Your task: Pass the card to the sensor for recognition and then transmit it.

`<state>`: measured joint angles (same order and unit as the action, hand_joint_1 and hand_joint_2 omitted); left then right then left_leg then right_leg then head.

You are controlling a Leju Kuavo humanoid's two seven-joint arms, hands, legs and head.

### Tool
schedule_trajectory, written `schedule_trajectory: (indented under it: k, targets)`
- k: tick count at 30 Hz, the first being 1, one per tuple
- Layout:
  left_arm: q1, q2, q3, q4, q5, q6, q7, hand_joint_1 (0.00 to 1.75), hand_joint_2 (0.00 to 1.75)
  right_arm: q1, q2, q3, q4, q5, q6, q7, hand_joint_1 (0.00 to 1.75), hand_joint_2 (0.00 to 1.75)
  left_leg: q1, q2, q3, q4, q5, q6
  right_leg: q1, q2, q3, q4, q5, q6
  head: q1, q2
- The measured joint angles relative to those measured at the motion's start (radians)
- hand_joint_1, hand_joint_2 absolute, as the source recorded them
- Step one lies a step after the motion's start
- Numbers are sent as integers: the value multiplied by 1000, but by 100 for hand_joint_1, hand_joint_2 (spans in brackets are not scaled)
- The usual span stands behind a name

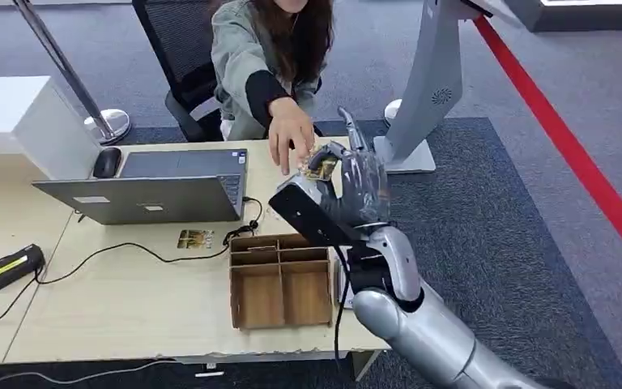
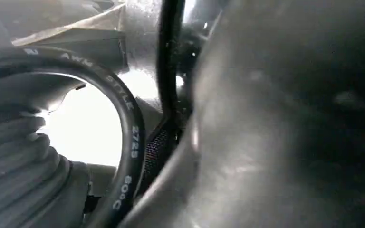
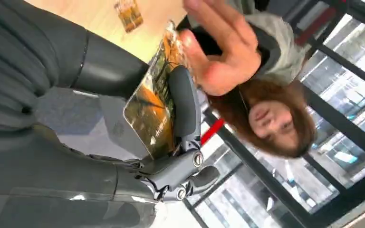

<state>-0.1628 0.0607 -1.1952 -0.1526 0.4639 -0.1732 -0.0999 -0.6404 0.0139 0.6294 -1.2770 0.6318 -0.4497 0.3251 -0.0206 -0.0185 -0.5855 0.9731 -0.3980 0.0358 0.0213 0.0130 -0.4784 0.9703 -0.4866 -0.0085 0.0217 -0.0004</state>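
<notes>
Head view: right hand (image 1: pixel 355 185) is raised over the desk's (image 1: pixel 121 304) far edge w/ the card (image 1: pixel 321 168) pinched at its fingertips, held out toward the seated person so they can take it. The person's hand (image 1: pixel 290 142) reaches down onto the card, touching it. Looks like the handover step. A second card (image 1: pixel 195 239) lies flat on the desk by the laptop (image 1: pixel 162 186), near the cardboard tray (image 1: pixel 279 281).

Left wrist view: blurred dark parts close up; can't tell the left hand's state.

Right wrist view: the card (image 3: pixel 153 107) sits clamped between thumb and a finger (image 3: pixel 184 107), face exposed; the person's hand (image 3: pixel 218 52) is at its far end.
</notes>
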Motion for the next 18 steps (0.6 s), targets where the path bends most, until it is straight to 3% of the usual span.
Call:
schedule_trajectory:
  k: [6, 7, 9, 12, 13, 18]
  targets:
    - [0, -2, 0, 0, 0, 0, 0, 0, 175, -27, 50, 15, 69, -20, -14, -20, 175, 175, 0, 0, 0, 0, 0, 0, 0, 0, 0, 0, 0, 0, 0, 0]
    - [-1, -2, 0, 0, 0, 0, 1, 0, 175, -32, 56, 17, 77, -23, -15, -22, 138, 175, 0, 0, 0, 0, 0, 0, 0, 0, 0, 0, 0, 0, 0, 0]
    - [-1, -3, 0, 0, 1, 0, 1, 0, 175, -41, 70, 21, 92, -33, -16, -24, 145, 175, 0, 0, 0, 0, 0, 0, 0, 0, 0, 0, 0, 0, 0, 0]
    - [-1, -3, 0, 0, 2, 0, 2, 0, 175, -46, 80, 26, 104, -43, -18, -31, 138, 175, 0, 0, 0, 0, 0, 0, 0, 0, -1, 0, 0, 0, 0, 0]
    - [-1, -3, 0, 0, 2, 0, 2, 0, 175, -46, 84, 29, 107, -48, -18, -33, 3, 175, 0, 0, 0, 0, 0, 0, 0, 0, -1, 0, 0, 0, 0, 0]
    - [-1, -3, 0, 0, 4, 0, 2, 0, 175, -45, 86, 39, 108, -79, -21, -40, 0, 175, 0, 1, 0, 0, 0, 0, 0, 0, -1, 0, 0, 0, 0, 0]
